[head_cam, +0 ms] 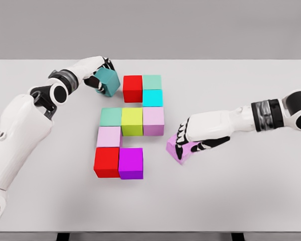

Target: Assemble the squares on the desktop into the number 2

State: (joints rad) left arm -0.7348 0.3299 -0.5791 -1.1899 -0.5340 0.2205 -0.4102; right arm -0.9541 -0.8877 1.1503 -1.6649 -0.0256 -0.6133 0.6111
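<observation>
Head view, white desk (231,201) fills most of the frame, grey wall behind.

Block cluster sits centre frame, slightly left:
- Top row: red cube (132,88) with mint cube (152,82) touching its right side.
- Below the mint one: cyan cube (152,98), touching it.
- Middle row, left to right, all touching: pale green cube (111,117), yellow-green cube (132,122), lilac cube (153,121).
- Under the pale green one: light pink cube (109,136).
- Bottom row: second red cube (107,162) and magenta cube (131,163), side by side and touching.

Left arm comes in from the lower left edge and reaches to the upper left of the cluster. Left robot hand (100,73) has its fingers wrapped around a teal cube (108,82), gripping it. That cube is tilted, just beside the left side of the top red cube; cannot tell if it touches the red cube or rests on the desk.

Right arm comes in from the right edge at mid height. Right robot hand (193,138) lies on top of a pink cube (178,150) with fingers curled over its top and near side, closed on it. This cube sits on the desk right of the cluster, rotated off the grid, apart from the magenta cube and just below-right of the lilac one with a small gap.

Bottom row is two cubes wide; top row is two cubes wide plus the teal one held at its left end.
</observation>
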